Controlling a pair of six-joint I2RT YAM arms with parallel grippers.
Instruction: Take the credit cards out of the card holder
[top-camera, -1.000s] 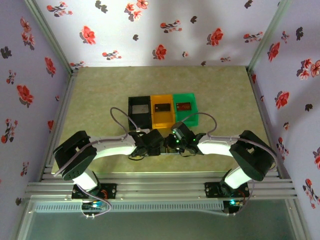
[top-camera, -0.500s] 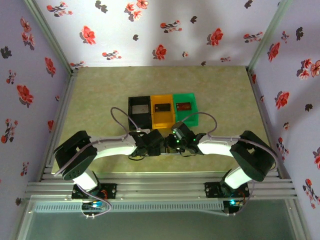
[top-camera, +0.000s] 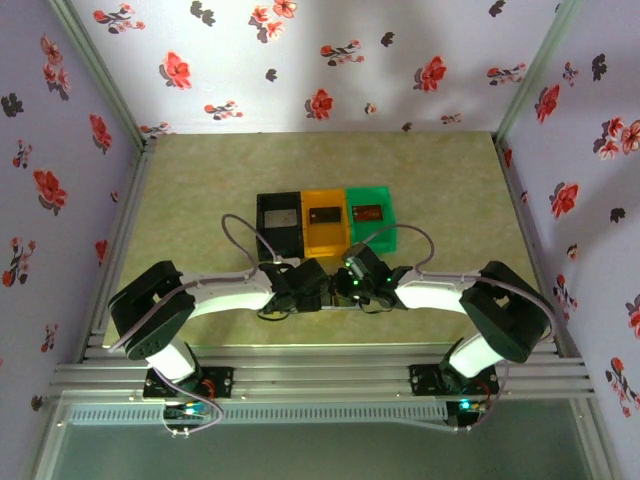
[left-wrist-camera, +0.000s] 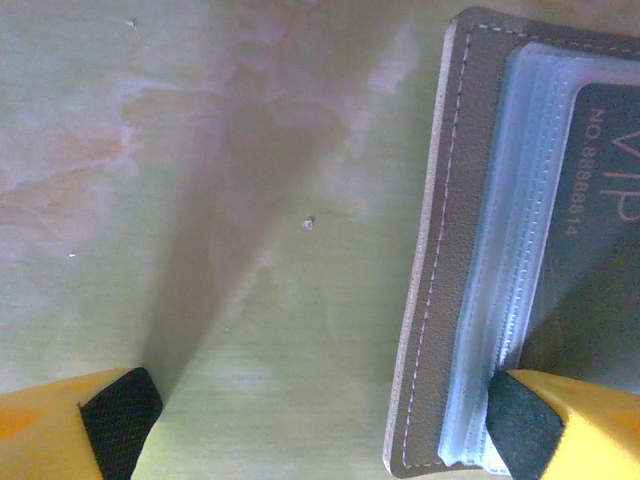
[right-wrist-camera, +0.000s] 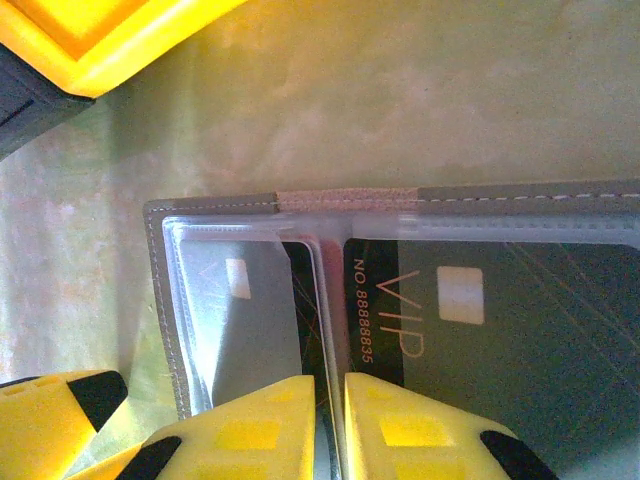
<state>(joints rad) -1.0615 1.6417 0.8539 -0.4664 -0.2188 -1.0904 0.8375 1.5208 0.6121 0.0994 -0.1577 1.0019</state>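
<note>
— Has anything moved in this last second?

— Hardly. From above, both arms sit where they were, wrists meeting low in the middle of the frame, just below the row of bins. Nothing new has landed there. It's the same three loose cards (top-camera: 368, 211), one each in the black bin (top-camera: 264, 238), the orange bin (top-camera: 323, 243) and the green bin (top-camera: 386, 232).

— And the card holder?

— The card holder (right-wrist-camera: 350, 200) lies open and flat on the table (left-wrist-camera: 200, 200), under those two wrists. Its clear sleeves (left-wrist-camera: 500, 260) are not empty. In the right wrist's view there's a dark VIP card (right-wrist-camera: 480, 340) on the right and a grey card (right-wrist-camera: 235, 330) beside it on the left.

— What are the left fingers doing?

— The left fingers (left-wrist-camera: 545, 430) are spread wide. One pad rests on the holder's lower corner at the bottom right of that wrist's view, and the other sits over bare table at the bottom left. They grip nothing. I'd say they're pinning the holder down.

— The right ones?

— The right fingers (right-wrist-camera: 290, 430) show as yellow blocks along the bottom edge. A thin slit between two of them lines up with the edge of the VIP card. Whether they've pinched it, I can't tell.

— Meaning?

— I reckon it's paused on the grip. No card has come free, so at least two remain to pull.
</note>
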